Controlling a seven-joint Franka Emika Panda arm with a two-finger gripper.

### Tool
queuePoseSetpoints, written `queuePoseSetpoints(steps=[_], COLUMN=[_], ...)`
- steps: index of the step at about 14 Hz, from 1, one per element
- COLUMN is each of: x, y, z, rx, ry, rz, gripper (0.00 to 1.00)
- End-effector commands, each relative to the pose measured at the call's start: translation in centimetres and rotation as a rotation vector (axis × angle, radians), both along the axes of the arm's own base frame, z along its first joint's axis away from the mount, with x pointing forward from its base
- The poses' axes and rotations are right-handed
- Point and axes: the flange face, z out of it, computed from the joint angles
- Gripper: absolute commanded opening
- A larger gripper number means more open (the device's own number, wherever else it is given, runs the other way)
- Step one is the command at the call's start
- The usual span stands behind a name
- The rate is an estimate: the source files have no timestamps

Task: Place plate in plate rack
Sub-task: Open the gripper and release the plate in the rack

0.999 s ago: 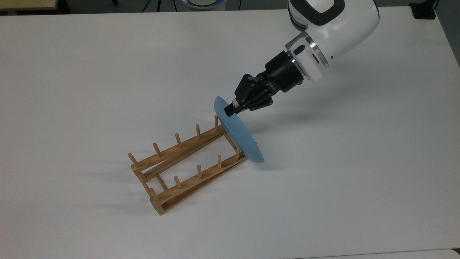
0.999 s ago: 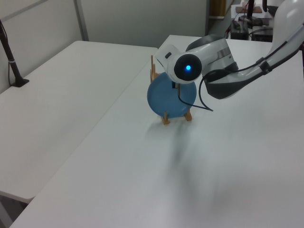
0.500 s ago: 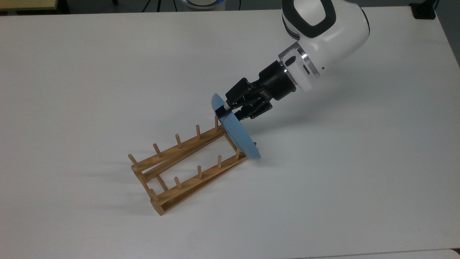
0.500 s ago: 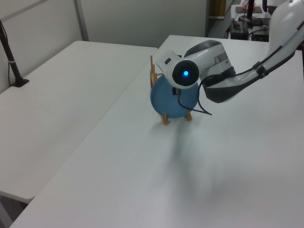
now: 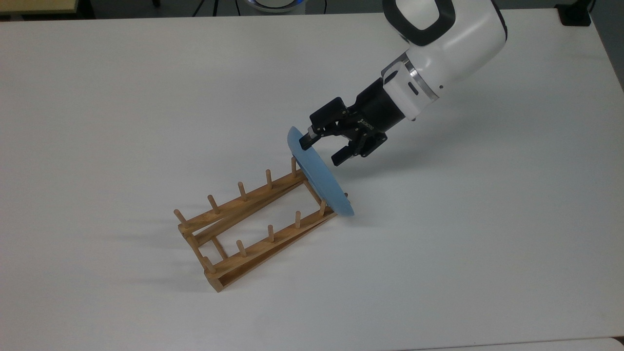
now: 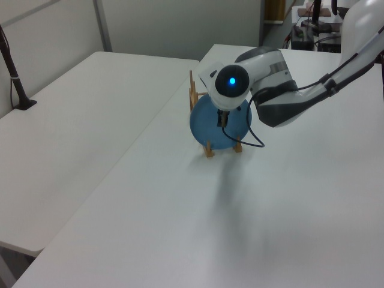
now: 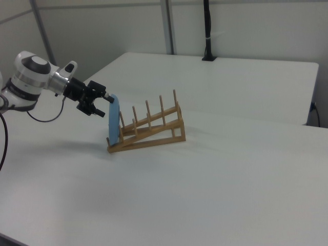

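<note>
1. One plate [image 5: 319, 178] stands on edge in the end slot of the plate rack [image 5: 253, 224].
2. Gripper [image 5: 322, 150] jaws released at plate's top rim.
3. Release step; next: retreat without nudging plate.

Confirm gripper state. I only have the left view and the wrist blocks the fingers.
Observer: Top view shows the gripper open, fingers spread with one tip at the plate's upper rim and the other clear of it.
Operator: Plate seated?
Observer: Right view shows it standing on edge at the low end of the plate rack, near upright against the end pegs.
Operator: Other slots?
Observer: Top view shows the remaining pegs with nothing between them.
</note>
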Motion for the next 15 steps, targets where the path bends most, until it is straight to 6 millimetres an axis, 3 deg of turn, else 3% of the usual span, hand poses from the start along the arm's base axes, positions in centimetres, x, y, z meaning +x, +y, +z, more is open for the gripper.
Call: queuePoseSetpoints(steps=[1,5,7,11,15], x=[-0.4,-1.0,-1.0,1.0,1.6], y=[1.0,2.3,2.2,-2.9,-4.8], z=[2.9,5.3,4.9,4.8,5.0], rx=[0.187,0.424,0.415,0.344,0.318], ry=[-0.012,0.031,0.042,0.014,0.034], rz=[-0.049,-0.136,-0.13,-0.156,-0.146], gripper=[1.0,1.0,1.0,1.0,1.0])
